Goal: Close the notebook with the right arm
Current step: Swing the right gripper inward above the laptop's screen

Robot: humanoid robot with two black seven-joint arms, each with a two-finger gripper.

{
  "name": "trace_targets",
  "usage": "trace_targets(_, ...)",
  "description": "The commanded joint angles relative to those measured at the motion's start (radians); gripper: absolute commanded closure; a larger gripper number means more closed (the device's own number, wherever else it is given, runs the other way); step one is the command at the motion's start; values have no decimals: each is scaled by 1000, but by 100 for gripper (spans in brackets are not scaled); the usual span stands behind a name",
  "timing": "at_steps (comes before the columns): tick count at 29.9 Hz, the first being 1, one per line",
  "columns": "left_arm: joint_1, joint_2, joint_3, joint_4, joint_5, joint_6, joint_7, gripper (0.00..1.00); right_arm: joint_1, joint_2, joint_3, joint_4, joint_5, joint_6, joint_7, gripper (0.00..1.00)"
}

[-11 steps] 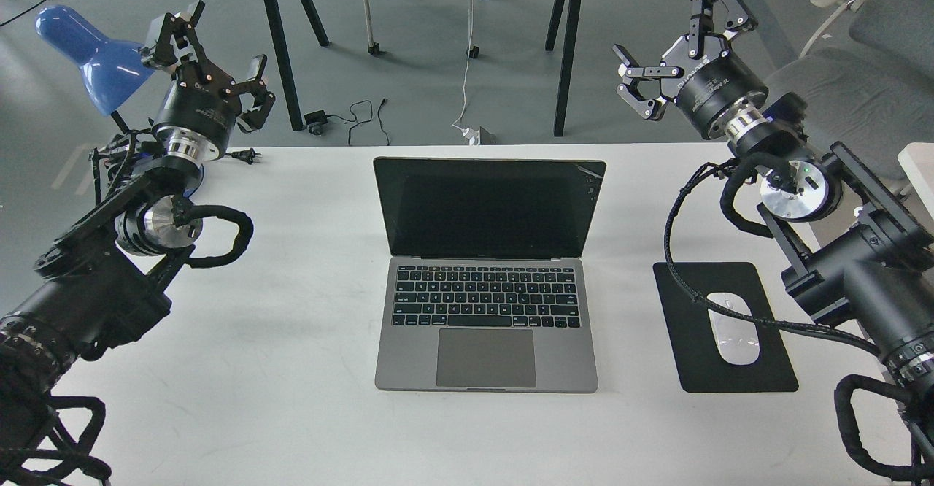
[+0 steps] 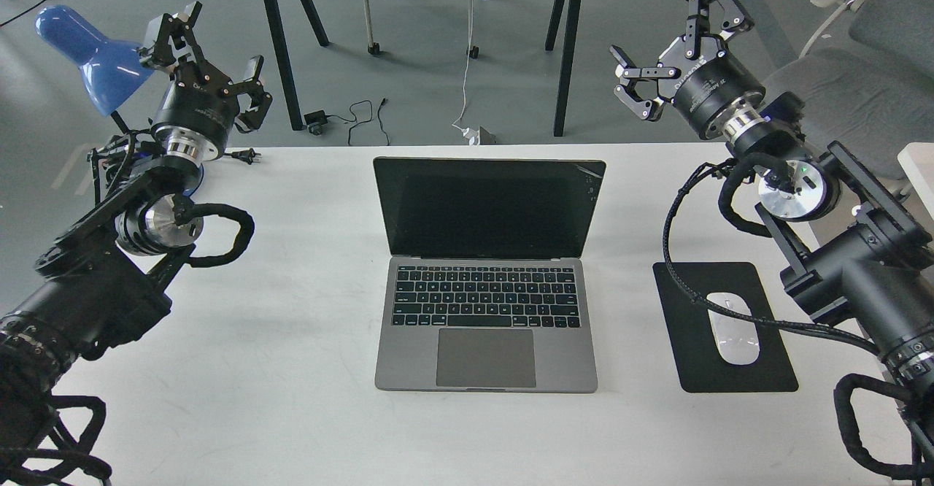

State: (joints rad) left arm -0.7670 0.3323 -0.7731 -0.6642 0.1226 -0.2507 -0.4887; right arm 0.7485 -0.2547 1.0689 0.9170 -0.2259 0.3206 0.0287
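1. The white table [image 2: 292,413] takes up most of the view, with its far edge running just behind everything on it.

2. My two black arms come in from the left and right edges. Both are raised, with their grippers up past the table's far edge and over the grey floor.

3. The notebook [image 2: 487,274] sits pretty much dead centre on the table, closer to the far edge than the near one. It's open: the lid stands up with a dark screen, and the keyboard and trackpad face me. Nothing is touching it.

4. The black mouse pad [image 2: 773,369] lies flat toward the right edge, well apart from the notebook. A black cable from the right arm hangs across it.

5. The blue desk lamp [image 2: 84,52] is by the far-left corner, with its shade just beside the left gripper.

6. The right gripper [image 2: 675,33] hovers beyond the far-right part of the table, well apart from the notebook lid. Its jaws are spread wide and hold nothing.

7. The left gripper [image 2: 208,59] hangs above the far-left corner, also with its fingers spread and empty.

8. A white mouse [image 2: 733,338] rests on the pad, about in the middle of it.

9. A small black plug [image 2: 244,155] lies on the table's far edge, near the left arm's wrist.
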Motion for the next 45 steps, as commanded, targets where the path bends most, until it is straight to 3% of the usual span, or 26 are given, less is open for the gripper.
trace_targets(1, 2, 1, 0, 0, 0, -2, 0, 0, 43, 2, -33, -6, -9, -8, -3, 0)
trace_targets(16, 0, 1, 0, 0, 0, -4, 0, 0, 368, 29, -540, -213, -23, -29, -4, 0)
trace_targets(29, 2, 1, 0, 0, 0, -4, 0, 0, 442, 72, -742, -250, -87, -32, -10, 0)
trace_targets(45, 2, 1, 0, 0, 0, -2, 0, 0, 453, 92, -853, -273, -210, -32, -12, 0)
